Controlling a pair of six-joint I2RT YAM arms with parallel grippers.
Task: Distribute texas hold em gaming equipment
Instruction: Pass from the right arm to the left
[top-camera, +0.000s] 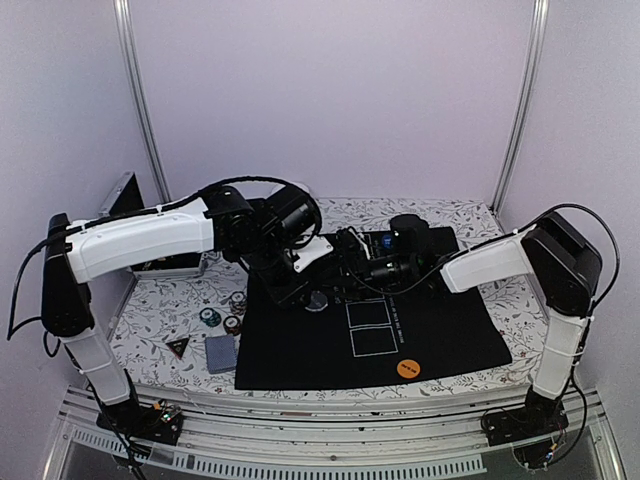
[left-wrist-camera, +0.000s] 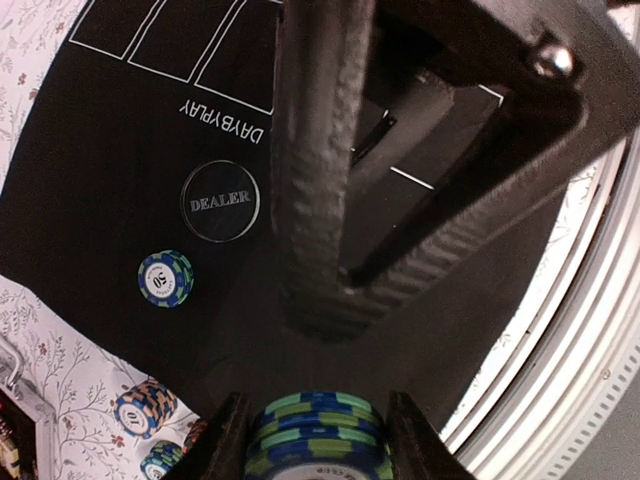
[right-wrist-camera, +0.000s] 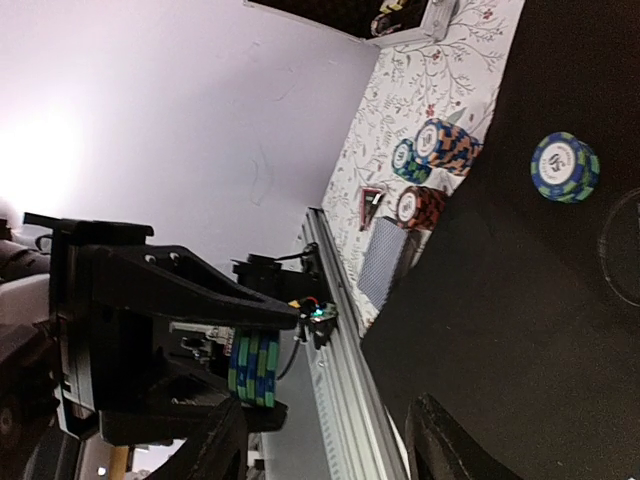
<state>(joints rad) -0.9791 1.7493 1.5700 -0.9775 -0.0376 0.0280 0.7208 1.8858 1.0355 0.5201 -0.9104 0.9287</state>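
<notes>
Left wrist view: the left end effector (left-wrist-camera: 315, 425) is closed on a short stack of blue-and-green chips (left-wrist-camera: 316, 445), with one finger on each side of the stack and the striped edges showing. The stack is held clear of the black mat (left-wrist-camera: 90, 180). The right end effector (left-wrist-camera: 335, 300) hangs directly in front, its fingertips pointing toward the held stack and just beside it. Whether they touch cannot be judged.

Right wrist view: the right end effector's fingers (right-wrist-camera: 215, 445) stand partway apart. The table's edge rail shows between them and nothing is gripped. The held stack appears beside one finger, not between the two.

On the mat: a round black dealer button (left-wrist-camera: 220, 201) lies flat near the printed card boxes. A second blue-and-green chip stack (left-wrist-camera: 166, 278) sits near it, not touching. An orange disc (top-camera: 407, 367) lies toward the near right corner of the mat.

On the table (top-camera: 150, 310), left of the mat:
- An orange-and-blue chip stack (right-wrist-camera: 447, 145) stands with a green chip stack (right-wrist-camera: 410, 160) just beside it.
- A red-brown chip stack (right-wrist-camera: 420, 207) stands at the mat's edge.
- A black-and-red triangle marker (right-wrist-camera: 372, 205) lies flat next to that stack.
- A deck of cards (right-wrist-camera: 385, 262), grey-blue backs up, lies against the mat's left edge, nearer the arm bases than the chips.

A silver case (top-camera: 140, 235) stands open at the far left of the table.
</notes>
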